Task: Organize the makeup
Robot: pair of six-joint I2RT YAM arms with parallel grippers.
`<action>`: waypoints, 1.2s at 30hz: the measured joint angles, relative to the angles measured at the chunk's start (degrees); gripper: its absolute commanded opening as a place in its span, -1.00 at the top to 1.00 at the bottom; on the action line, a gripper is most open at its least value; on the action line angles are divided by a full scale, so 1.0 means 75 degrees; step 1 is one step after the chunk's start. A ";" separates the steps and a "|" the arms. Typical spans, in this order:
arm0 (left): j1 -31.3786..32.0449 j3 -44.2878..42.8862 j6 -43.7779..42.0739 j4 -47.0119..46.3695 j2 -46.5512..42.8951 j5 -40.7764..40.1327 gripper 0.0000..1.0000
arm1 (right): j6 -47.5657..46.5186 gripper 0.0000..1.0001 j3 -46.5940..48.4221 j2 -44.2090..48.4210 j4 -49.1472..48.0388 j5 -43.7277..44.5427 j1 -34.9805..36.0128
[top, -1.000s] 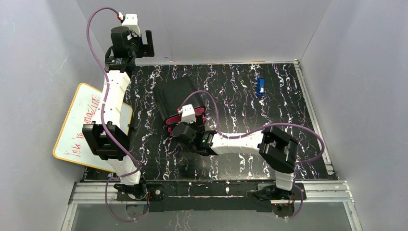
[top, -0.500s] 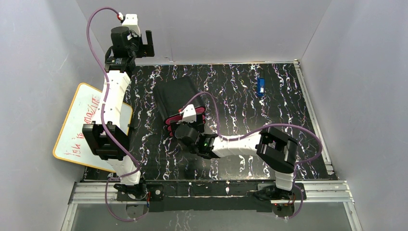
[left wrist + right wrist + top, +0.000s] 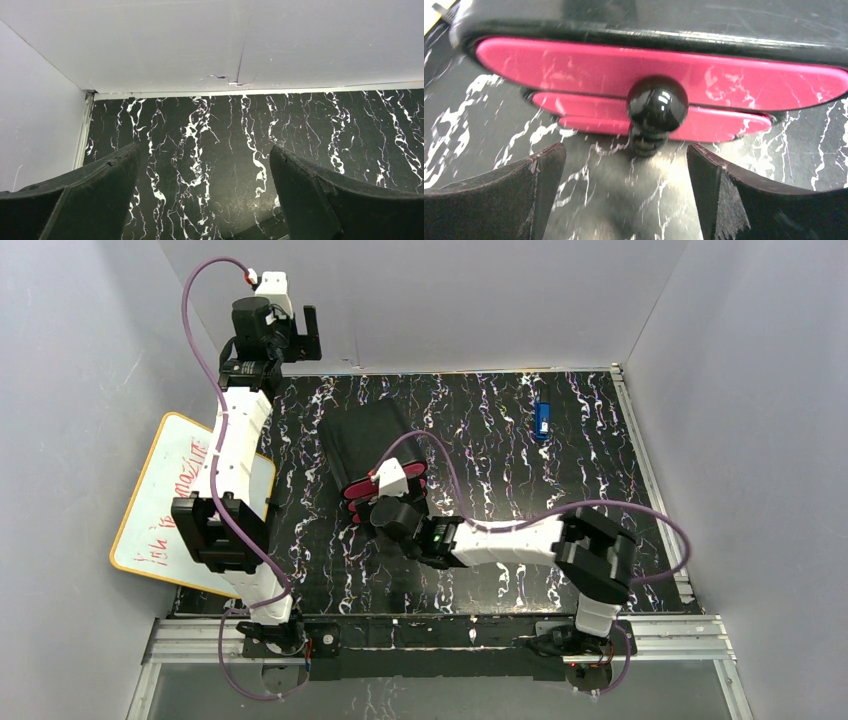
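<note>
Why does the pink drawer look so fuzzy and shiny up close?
Right wrist view: the pink drawer sits very near the lens, so it probably blurs, and its glossy front mirrors white veins of the table; the black knob carries small glare spots. Top view: the box looks sharp.

One pink-drawered black box (image 3: pixel 362 443), one small blue object (image 3: pixel 542 420), one whiteboard (image 3: pixel 160 495).

Drawer box (image 3: pixel 365 445) is sitting left of centre on the table (image 3: pixel 480 430). The right gripper (image 3: pixel 375 502) is hanging just before the box's near face, its knob (image 3: pixel 657 103) lying ahead, between the fingers, touching neither. A small rectangular object (image 3: pixel 542 420) is lying far right, well apart. A board (image 3: pixel 165 495) is overhanging the table's left edge; the left gripper (image 3: pixel 300 335) is hanging over the far-left corner.
</note>
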State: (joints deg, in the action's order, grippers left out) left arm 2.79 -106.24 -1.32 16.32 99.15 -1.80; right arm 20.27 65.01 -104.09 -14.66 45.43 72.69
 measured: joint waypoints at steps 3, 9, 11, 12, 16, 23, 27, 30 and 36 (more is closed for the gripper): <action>0.0000 0.0105 -0.0003 0.0009 -0.0017 -0.0085 -0.97 | 0.0219 -0.97 -0.0006 0.0790 0.1297 -0.0854 0.0029; 0.0003 0.0108 0.0020 0.0134 -0.0017 -0.0070 -0.97 | 0.0493 -0.97 -0.0087 0.3144 0.3261 -0.1055 0.0236; 0.0017 0.0117 0.0041 0.0143 -0.0017 -0.0015 -0.97 | 0.0294 -0.97 -0.0067 0.3879 0.3503 -0.0822 0.0157; 0.0029 0.0122 0.0047 0.0125 -0.0017 0.0006 -0.97 | 0.0041 -0.97 -0.0029 0.4258 0.3570 -0.0688 0.0050; 0.0102 0.0303 0.0105 0.0050 -0.0061 0.0143 -0.97 | -0.1023 -0.97 0.0108 0.5353 0.3229 -0.0452 -0.1236; 0.0160 0.1338 0.0361 -0.0321 -0.0694 0.0624 -0.97 | -0.2014 -0.97 0.0903 0.4622 0.3130 -0.1545 -0.5056; 0.0160 0.1550 0.0402 -0.0519 -0.1026 0.0740 -0.97 | -0.2337 -0.97 0.1011 0.3920 0.3270 -0.2355 -0.5525; 0.0160 0.1647 0.0399 -0.0647 -0.1233 0.0790 -0.97 | -0.2416 -0.97 0.1023 0.3713 0.3386 -0.2981 -0.5799; 0.0160 0.1804 0.0344 -0.0854 -0.1475 0.0871 -0.97 | -0.2413 -0.97 0.1323 0.3631 0.3491 -0.3692 -0.6318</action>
